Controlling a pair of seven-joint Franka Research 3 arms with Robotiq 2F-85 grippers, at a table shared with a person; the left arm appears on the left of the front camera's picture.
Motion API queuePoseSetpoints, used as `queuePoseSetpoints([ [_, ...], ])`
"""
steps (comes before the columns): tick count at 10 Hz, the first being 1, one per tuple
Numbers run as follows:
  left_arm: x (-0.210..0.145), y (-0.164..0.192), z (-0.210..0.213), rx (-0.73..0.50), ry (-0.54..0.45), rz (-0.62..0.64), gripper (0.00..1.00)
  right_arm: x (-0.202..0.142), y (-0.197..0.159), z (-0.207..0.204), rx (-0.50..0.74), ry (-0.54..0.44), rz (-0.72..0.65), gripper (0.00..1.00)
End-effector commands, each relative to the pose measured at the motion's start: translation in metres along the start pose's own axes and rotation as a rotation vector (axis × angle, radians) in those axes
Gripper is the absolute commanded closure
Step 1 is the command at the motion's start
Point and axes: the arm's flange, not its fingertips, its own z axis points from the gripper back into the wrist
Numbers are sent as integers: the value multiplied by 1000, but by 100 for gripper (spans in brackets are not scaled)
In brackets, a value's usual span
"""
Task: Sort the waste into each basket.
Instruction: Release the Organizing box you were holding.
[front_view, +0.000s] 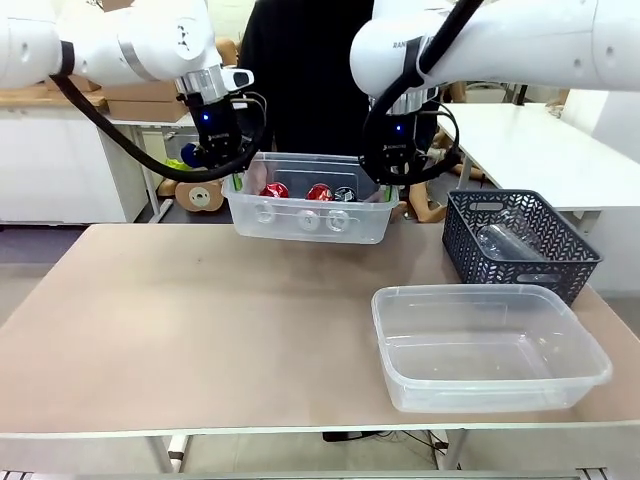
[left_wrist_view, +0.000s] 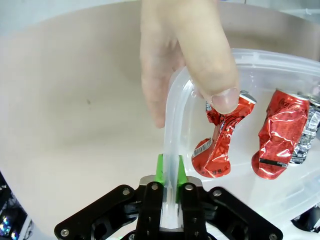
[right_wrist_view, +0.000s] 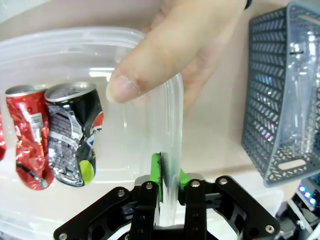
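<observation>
A clear basket (front_view: 310, 232) hangs above the table's far edge between my two grippers. It holds crushed red cans (front_view: 273, 190) (left_wrist_view: 220, 145) (left_wrist_view: 280, 132) and a darker can (front_view: 344, 194) (right_wrist_view: 75, 135). My left gripper (front_view: 236, 180) (left_wrist_view: 170, 172) is shut on the basket's left rim (left_wrist_view: 172, 125). My right gripper (front_view: 388, 190) (right_wrist_view: 169, 177) has its green pads either side of the right wall (right_wrist_view: 172, 130); whether they press on it is unclear. A person's hands (left_wrist_view: 195, 45) (right_wrist_view: 170, 55) pinch the same rims just beyond my fingertips. A second clear basket (front_view: 490, 345) sits empty at the front right.
A dark grey lattice basket (front_view: 520, 245) (right_wrist_view: 280, 95) stands at the right with a clear plastic bottle (front_view: 503, 240) inside. The person stands just behind the held basket. Bare tabletop (front_view: 200, 320) stretches across the left and middle.
</observation>
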Motion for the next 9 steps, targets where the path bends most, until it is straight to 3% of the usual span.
queuePoseSetpoints([
  [1, -2, -2, 2, -15, 22, -26, 36, -12, -18, 8, 15, -80, -15, 38],
  [2, -5, -3, 4, -16, 20, -23, 0, -14, -22, 10, 30, -99, -13, 10],
  [3, -11, -2, 10, -11, 8, -16, 0, -16, -26, 14, 57, -119, -15, 0],
  [4, -19, -1, 17, -32, -18, -13, 0, -17, -30, 18, 105, -154, -13, 0],
  [5, -26, 2, 25, -54, -50, -14, 12, -18, -36, 23, 162, -191, -23, 0],
  [6, -34, 5, 35, -92, -97, -25, 3, -20, -41, 26, 222, -181, 6, 5],
  [7, -42, 8, 42, -139, -130, -42, 0, -23, -47, 27, 253, -158, 10, 0],
  [9, -47, 11, 42, -153, -148, -47, 0, -32, -54, 31, 295, -160, 25, 0],
])
